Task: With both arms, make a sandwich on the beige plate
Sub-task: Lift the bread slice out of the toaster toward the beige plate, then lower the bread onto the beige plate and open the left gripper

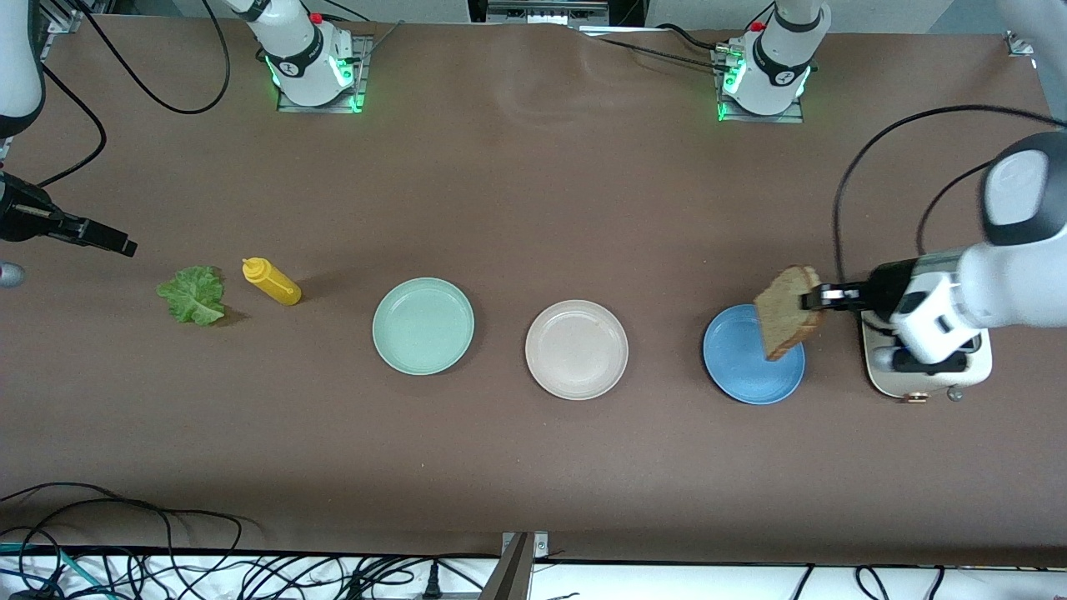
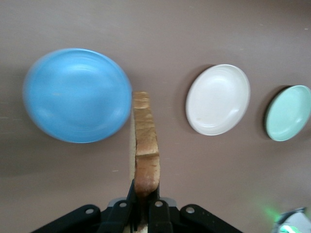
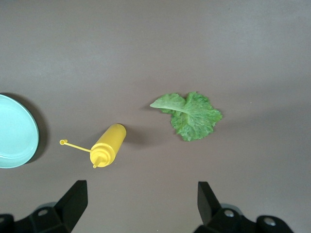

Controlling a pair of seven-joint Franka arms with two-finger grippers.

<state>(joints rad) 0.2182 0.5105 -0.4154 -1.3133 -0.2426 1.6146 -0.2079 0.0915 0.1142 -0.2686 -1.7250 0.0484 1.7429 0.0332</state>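
The left gripper's (image 1: 821, 297) fingers pinch a bread slice (image 1: 787, 322) by its crust, the slice hanging edge-down over the blue plate (image 1: 746, 367). The beige plate (image 1: 576, 349) lies next along the table (image 1: 533, 208) toward the right arm's end, so the left arm is the nearer carrier. The right gripper (image 3: 138, 206) hovers with fingers spread wide near the lettuce leaf (image 1: 193, 293) and yellow bottle (image 1: 271, 282), waiting

White rounded arms with dark grey joints, green-lit bases (image 1: 317, 79) beside red buttons, black cables trailing, black grippers with screw holes.
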